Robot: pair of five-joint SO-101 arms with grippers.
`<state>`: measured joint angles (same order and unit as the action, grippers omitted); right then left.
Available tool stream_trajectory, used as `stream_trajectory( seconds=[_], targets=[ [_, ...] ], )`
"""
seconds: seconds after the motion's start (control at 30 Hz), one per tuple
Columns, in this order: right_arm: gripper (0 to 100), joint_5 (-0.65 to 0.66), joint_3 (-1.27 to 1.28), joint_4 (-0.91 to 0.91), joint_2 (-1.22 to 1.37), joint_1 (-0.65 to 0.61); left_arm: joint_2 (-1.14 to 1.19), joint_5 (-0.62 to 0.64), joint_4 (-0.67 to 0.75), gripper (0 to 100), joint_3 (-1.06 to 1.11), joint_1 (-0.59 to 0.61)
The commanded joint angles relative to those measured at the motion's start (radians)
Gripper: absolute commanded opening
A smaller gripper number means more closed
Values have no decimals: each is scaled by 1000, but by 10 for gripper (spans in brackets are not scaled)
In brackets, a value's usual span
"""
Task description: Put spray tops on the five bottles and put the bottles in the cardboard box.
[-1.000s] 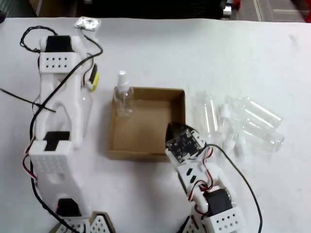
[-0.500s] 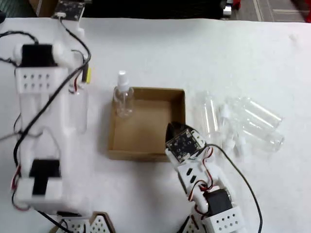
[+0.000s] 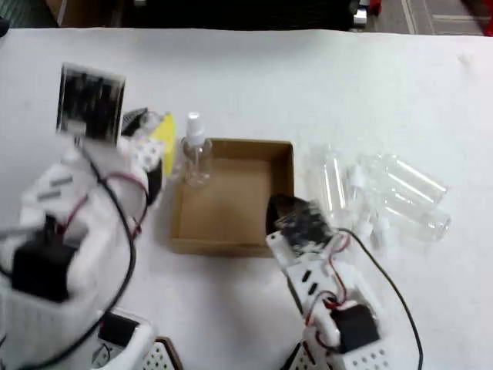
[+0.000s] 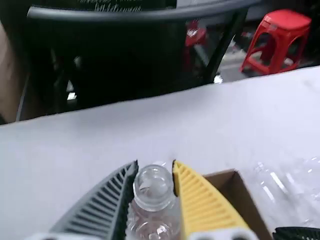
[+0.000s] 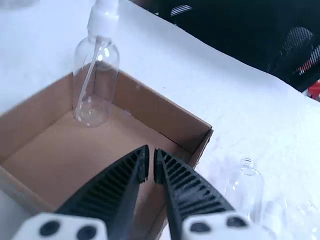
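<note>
Bottle (image 4: 152, 186), no spray top yet, clamped at the neck in the left gripper (image 4: 154, 167) jaws, now swung in beside the cardboard box (image 3: 223, 247) left wall, likely for capping; right gripper (image 5: 150, 161) jaws together, empty, above the box.

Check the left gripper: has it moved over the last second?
Yes. The left gripper, shut on an uncapped bottle, has shifted toward the cardboard box, closing most of the gap to its side wall in the high view.

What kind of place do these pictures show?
Probably a workshop or a robotics lab, though I cannot be sure: a white worktable, with a black chair and a red plastic stool behind it.
</note>
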<state>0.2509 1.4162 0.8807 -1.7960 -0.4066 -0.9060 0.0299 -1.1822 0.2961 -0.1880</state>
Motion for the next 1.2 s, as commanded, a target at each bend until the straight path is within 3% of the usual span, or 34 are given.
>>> stream_trajectory(
  seconds=[0.0,0.1,0.2,0.4,0.5,0.77,1.17],
  targets=[
    [15,-130,-267,179,-7,-7,-211,28,173,28,106,-176],
    [15,-146,-370,203,-7,-41,-255,26,227,28,126,-266],
    [15,-144,-410,196,-7,-159,-222,28,249,28,120,-326],
    [15,-144,-347,101,-7,-314,-87,29,310,28,120,-427],
    [15,-143,-278,30,-7,-280,-47,29,313,28,120,-473],
    [15,-143,-89,-206,-5,-44,-30,32,273,28,123,-493],
    [15,-143,-35,-236,-5,-28,-27,25,262,28,167,-463]
  ],
)
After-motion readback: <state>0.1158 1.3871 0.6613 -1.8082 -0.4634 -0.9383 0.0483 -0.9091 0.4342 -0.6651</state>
